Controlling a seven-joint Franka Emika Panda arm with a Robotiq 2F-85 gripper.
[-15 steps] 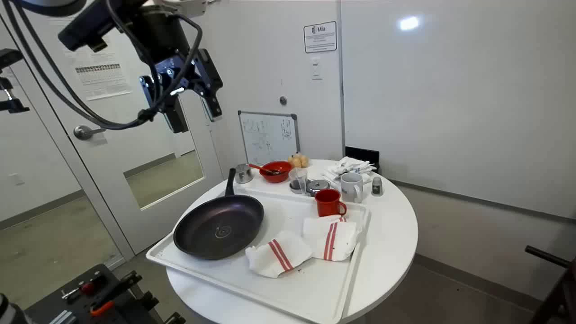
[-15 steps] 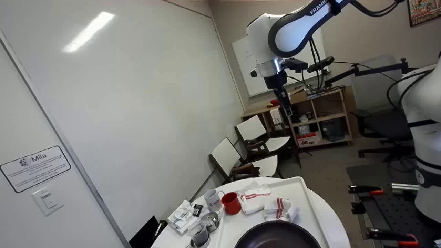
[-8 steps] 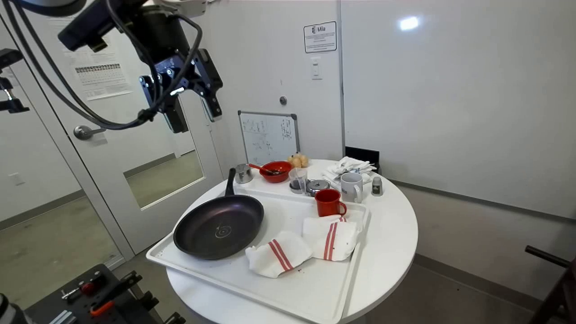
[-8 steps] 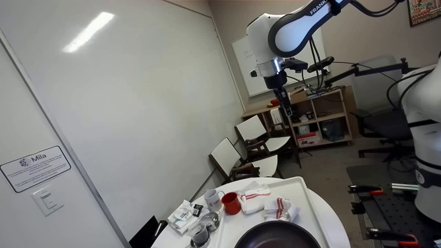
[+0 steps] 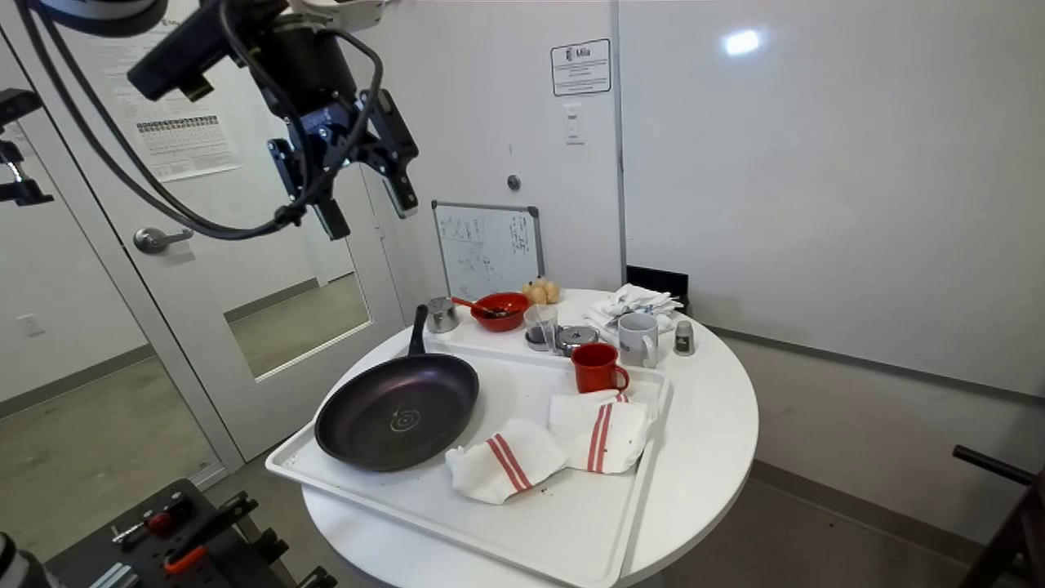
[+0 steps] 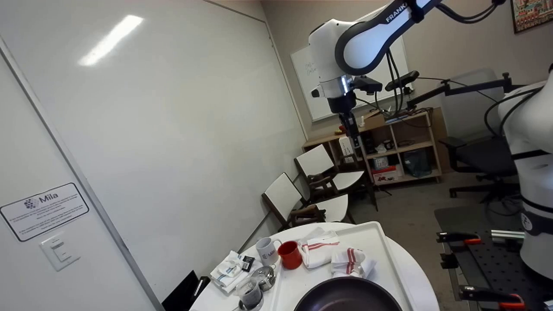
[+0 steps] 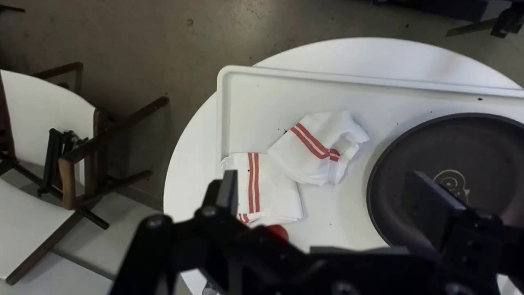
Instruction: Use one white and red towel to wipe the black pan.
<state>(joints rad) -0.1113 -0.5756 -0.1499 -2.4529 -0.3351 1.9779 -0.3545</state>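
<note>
The gripper (image 5: 370, 219) hangs well above the tray (image 5: 555, 523), jaws wide apart and holding nothing, so the step in hand seems to be reaching for a cloth, with wiping not yet begun. Below it, in line with the gap between its jaws in the wrist view, lies the rumpled white and red towel (image 7: 315, 151); a second towel (image 7: 274, 186), also below, touches it on the side away from the black frying pan (image 5: 397, 411). The next move probably calls for coming down and pinching one raised fold. The pan's rim, just beside that cloth, could crowd the descent, and the second towel might get caught too. Also lower than the gripper stand a red mug (image 5: 596, 367), a pale mug (image 5: 637, 336) and a red bowl (image 5: 500, 318).
</note>
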